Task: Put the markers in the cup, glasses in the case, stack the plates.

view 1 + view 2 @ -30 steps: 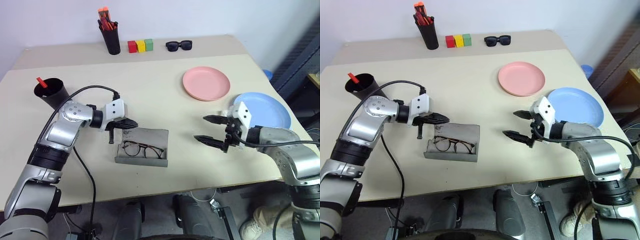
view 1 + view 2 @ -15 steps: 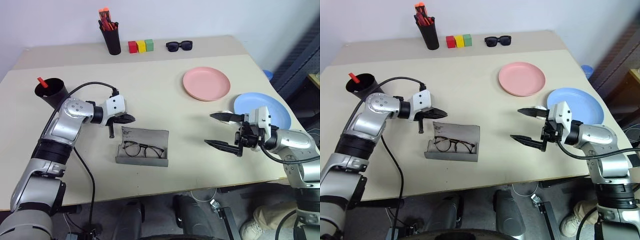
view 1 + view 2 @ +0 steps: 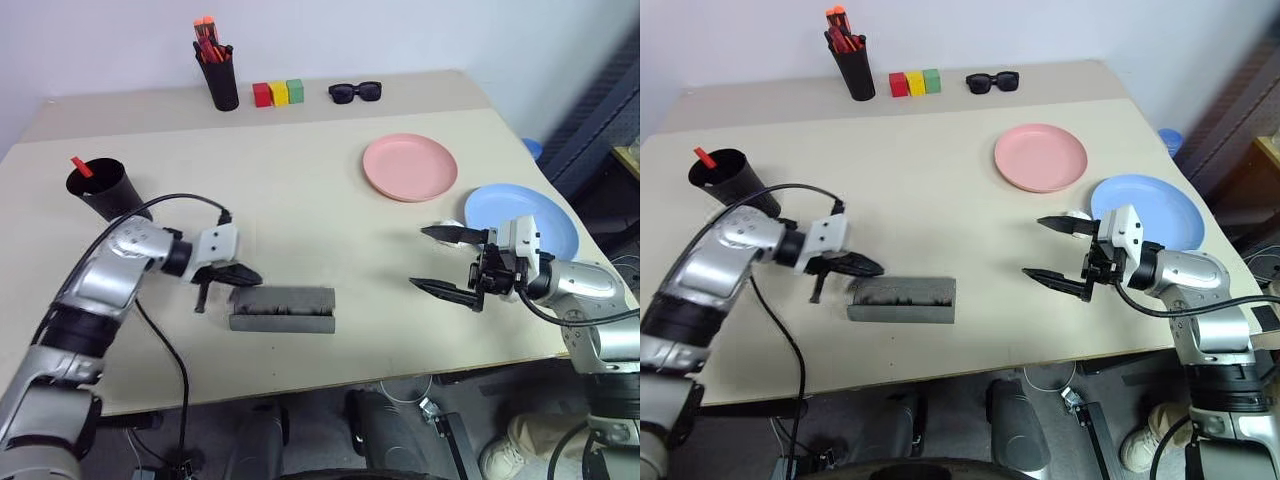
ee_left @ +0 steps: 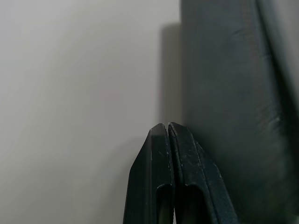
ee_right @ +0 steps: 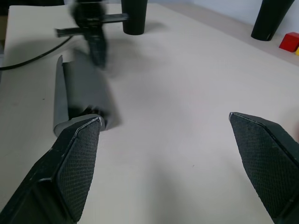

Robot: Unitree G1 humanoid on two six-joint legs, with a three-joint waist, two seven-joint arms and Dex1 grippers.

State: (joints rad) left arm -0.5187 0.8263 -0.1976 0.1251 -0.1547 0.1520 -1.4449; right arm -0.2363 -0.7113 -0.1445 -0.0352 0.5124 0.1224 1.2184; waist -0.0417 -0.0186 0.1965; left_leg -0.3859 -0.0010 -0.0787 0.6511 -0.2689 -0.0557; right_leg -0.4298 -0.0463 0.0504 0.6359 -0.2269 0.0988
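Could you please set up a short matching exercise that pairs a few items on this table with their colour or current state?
Things:
1. case
2. cup
3. left gripper
4. right gripper

States:
A. fingers spread wide, nothing between them
B. flap partly down, not fully closed
C. fingers pressed together at one end of the case
D. red-capped marker sticking out of it

Pairs: 1-B, 2-D, 3-C, 4-A

The case [image 3: 282, 309] lies partly closed, so its contents are hidden. In the right wrist view the left pincer [image 5: 96, 44] is blurred. Only the red cap of a marker [image 3: 81, 165] shows above the cup [image 3: 102, 189] rim.
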